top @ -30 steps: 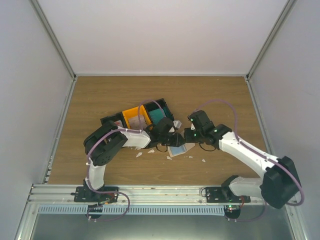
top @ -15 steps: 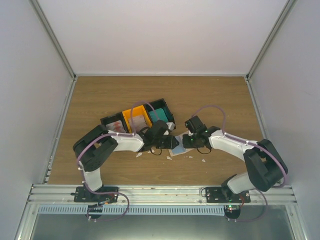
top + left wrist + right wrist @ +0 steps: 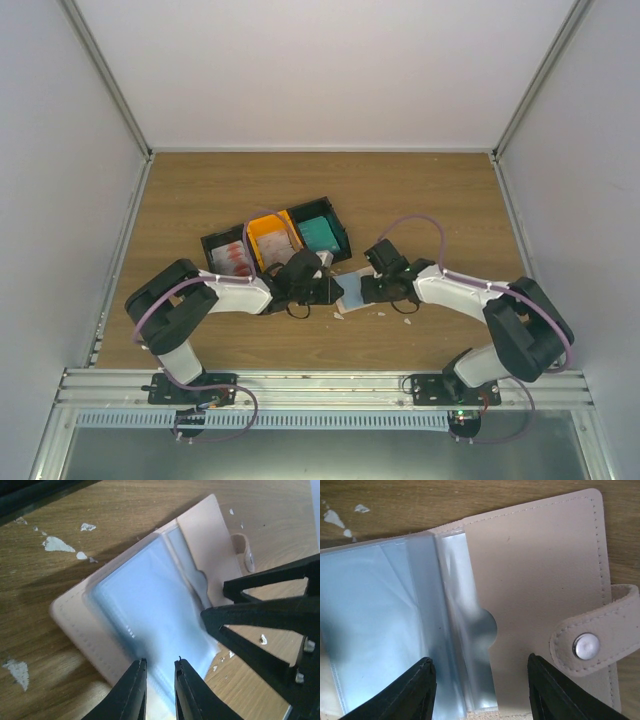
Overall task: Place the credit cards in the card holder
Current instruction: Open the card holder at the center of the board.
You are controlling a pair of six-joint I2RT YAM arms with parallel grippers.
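1. The card holder [image 3: 535, 570] lies open on the table [image 3: 430, 190], between your 2 grippers. Its clear sleeves face up and show pale blue.
2. Your left gripper [image 3: 160, 667] sits at one edge of the holder. Its jaws stand nearly together, with only a thin slot between them, over the sleeve edge. The left wrist view does not let you tell whether they pinch a sleeve, a card or nothing.
3. Your right gripper [image 3: 480, 661] has its jaws part open and released. They straddle the edge of the beige pocket, its round notch between them, and grasp nothing.
4. The tab [image 3: 600, 630] with its snap [image 3: 586, 646] curls over onto the beige flap.
5. The credit cards [image 3: 318, 233] rest in the 3 joined bins [image 3: 208, 243] beyond the holder, teal in the right compartment and white with red in the left.
6. White scraps [image 3: 57, 544] lie on the table near the holder.
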